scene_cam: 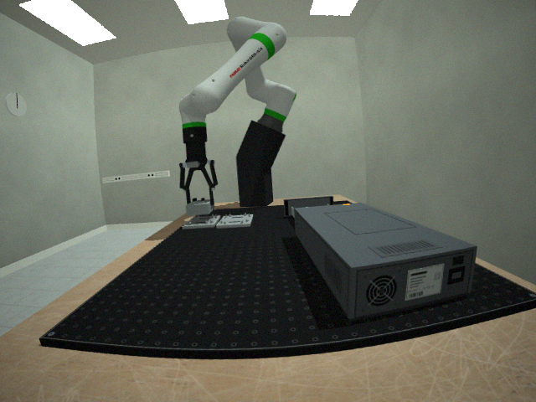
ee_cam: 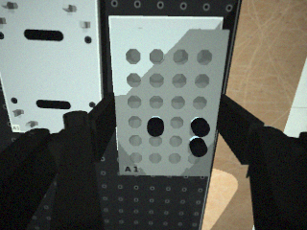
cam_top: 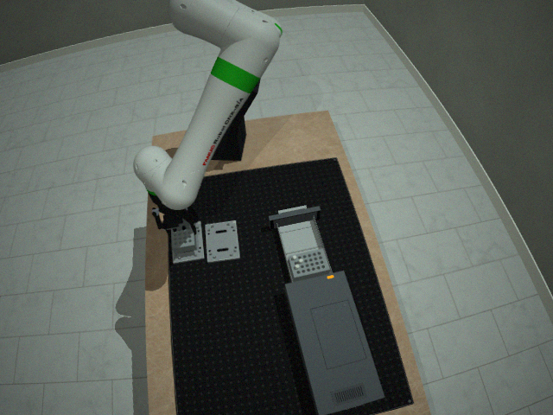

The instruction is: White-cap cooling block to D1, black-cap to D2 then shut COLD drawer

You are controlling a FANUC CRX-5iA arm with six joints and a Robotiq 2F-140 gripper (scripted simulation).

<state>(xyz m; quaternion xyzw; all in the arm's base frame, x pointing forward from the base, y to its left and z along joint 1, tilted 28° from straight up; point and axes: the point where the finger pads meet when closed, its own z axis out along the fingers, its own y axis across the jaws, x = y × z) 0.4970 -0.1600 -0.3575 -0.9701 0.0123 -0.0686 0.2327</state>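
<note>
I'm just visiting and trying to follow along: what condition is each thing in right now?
Hand: shut on the block with black-capped tubes.
Block with black-capped tubes: held just above the far plate, not set down.
Near plate: no block on it.
Drawer: pulled open.
Block with white-capped tubes: in the drawer.
Lamp: lit orange.

Grey cooling block (ee_cam: 163, 72) with three black-capped tubes (ee_cam: 154, 126), clamped between dark fingers.
</note>
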